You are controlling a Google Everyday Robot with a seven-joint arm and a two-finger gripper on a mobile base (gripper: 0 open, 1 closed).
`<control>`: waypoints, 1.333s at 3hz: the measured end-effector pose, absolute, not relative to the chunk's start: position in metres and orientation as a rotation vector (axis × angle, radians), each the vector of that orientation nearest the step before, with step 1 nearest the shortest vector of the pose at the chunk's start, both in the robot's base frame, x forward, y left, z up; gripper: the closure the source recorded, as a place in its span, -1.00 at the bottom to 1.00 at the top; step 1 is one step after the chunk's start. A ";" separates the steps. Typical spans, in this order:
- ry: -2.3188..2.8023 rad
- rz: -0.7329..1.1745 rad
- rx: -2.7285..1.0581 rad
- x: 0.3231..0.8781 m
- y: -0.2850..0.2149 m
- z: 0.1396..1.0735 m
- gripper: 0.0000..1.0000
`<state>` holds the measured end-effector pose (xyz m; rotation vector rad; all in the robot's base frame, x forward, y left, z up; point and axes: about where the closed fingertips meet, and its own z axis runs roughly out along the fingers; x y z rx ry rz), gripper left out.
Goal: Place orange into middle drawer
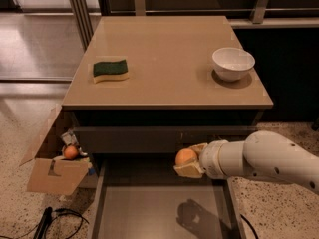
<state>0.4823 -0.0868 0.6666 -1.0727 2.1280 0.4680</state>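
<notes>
The orange (185, 157) is round and plain, held between the tan fingers (188, 171) of my gripper (189, 161), which is shut on it. The white arm comes in from the right. The gripper hangs above the open middle drawer (149, 208), over the back right part of its grey-brown floor, just in front of the cabinet's dark front. The gripper's shadow falls on the drawer floor below it.
On the cabinet top (164, 63) lie a green and yellow sponge (110, 69) at left and a white bowl (233, 62) at right. A cardboard box (55, 173) with clutter and a smaller reddish fruit (71, 152) stands on the floor at left. Cables (55, 220) lie near the drawer's left.
</notes>
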 end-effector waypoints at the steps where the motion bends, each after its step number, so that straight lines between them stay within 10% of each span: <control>1: 2.152 0.473 -1.053 0.470 -0.089 0.624 1.00; 4: 2.236 0.543 -0.997 0.480 -0.075 0.535 1.00</control>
